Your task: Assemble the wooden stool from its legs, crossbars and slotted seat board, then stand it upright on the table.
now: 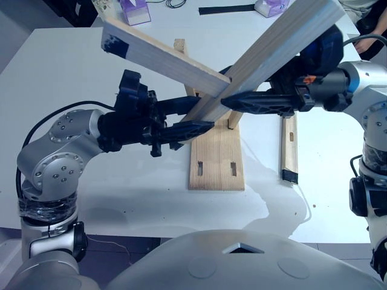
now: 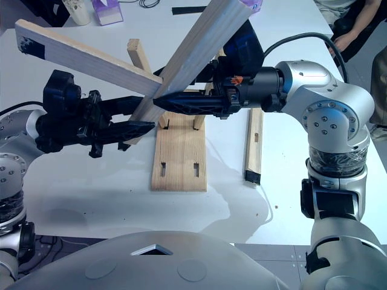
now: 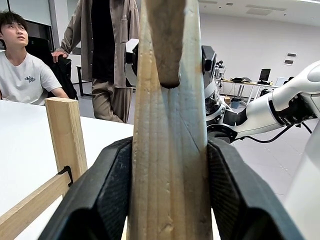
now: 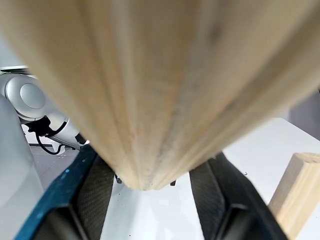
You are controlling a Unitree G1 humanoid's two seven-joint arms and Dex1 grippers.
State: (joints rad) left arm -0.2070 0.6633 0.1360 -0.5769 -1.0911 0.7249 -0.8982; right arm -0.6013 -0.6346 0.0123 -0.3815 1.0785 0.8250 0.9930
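Observation:
A long wooden leg and a crossbar joined to its side are held in the air above the slotted seat board [image 1: 214, 163]. The leg [image 1: 284, 36] rises to the back right. Its lower end sits between the fingers [image 3: 100, 195] of my left gripper [image 1: 196, 116], which is shut on it. My right gripper [image 1: 227, 99] comes in from the right and is shut on the same leg [image 4: 150, 90] at the joint. The crossbar, dark-taped at its far left end, is fitted into the leg's side. Two short posts [image 1: 179, 45] [image 1: 234, 121] stand at the board's far end.
A loose wooden bar [image 1: 290, 148] with a dark end lies to the right of the board. Two purple boxes [image 1: 134, 11] [image 1: 270, 7] and a black strip [image 1: 227, 9] sit at the table's back edge. A person's hand [image 1: 366, 42] rests at the back right corner.

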